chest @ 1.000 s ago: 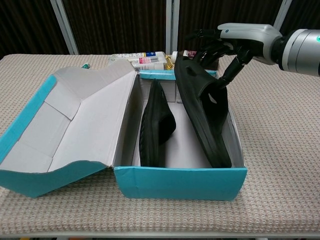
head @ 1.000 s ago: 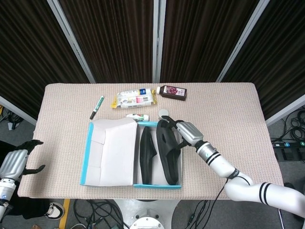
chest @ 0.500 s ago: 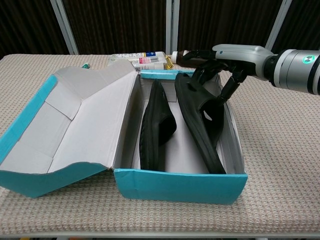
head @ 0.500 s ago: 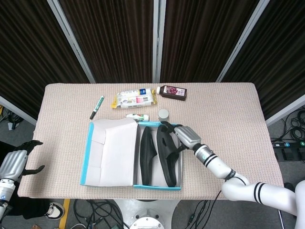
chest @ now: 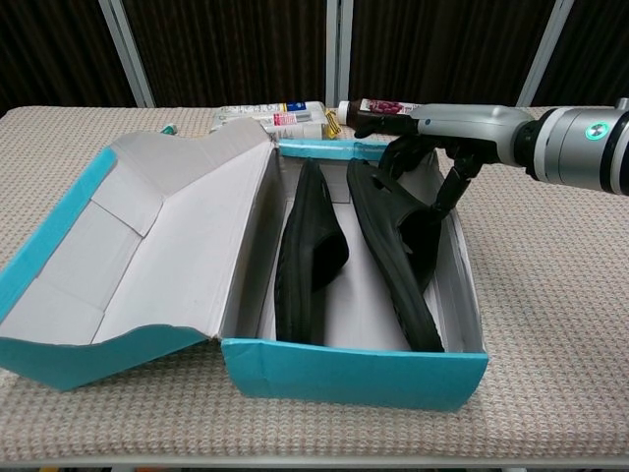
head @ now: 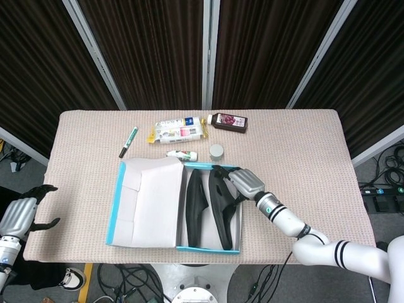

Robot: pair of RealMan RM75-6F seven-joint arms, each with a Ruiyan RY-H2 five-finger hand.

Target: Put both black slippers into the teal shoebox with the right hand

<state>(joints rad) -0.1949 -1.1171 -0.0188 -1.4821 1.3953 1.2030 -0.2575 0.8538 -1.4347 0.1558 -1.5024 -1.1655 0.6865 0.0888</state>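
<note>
The teal shoebox point(head: 115, 208) point(chest: 354, 369) stands open near the table's front edge, its lid point(head: 148, 202) point(chest: 147, 246) folded out to the left. Both black slippers lie inside it, side by side. The first slipper point(head: 194, 208) point(chest: 310, 261) leans on its edge in the left half. The second slipper point(head: 221, 213) point(chest: 393, 251) lies along the right wall, and my right hand point(head: 243, 184) point(chest: 447, 133) still grips it at the strap by the box's far right corner. Off the table at the lower left hangs my left hand point(head: 19, 218), holding nothing, fingers apart.
Behind the box lie a green marker point(head: 129, 141), white and yellow packets point(head: 178, 131) point(chest: 280, 118), a dark brown bottle point(head: 229, 121) point(chest: 388, 106), a small white tube point(head: 182, 154) and a grey cap point(head: 216, 150). Dark curtains hang behind the table.
My right hand has lowered the second slipper from tilted above the box rim down into the box along its right wall. The left hand has not moved.
</note>
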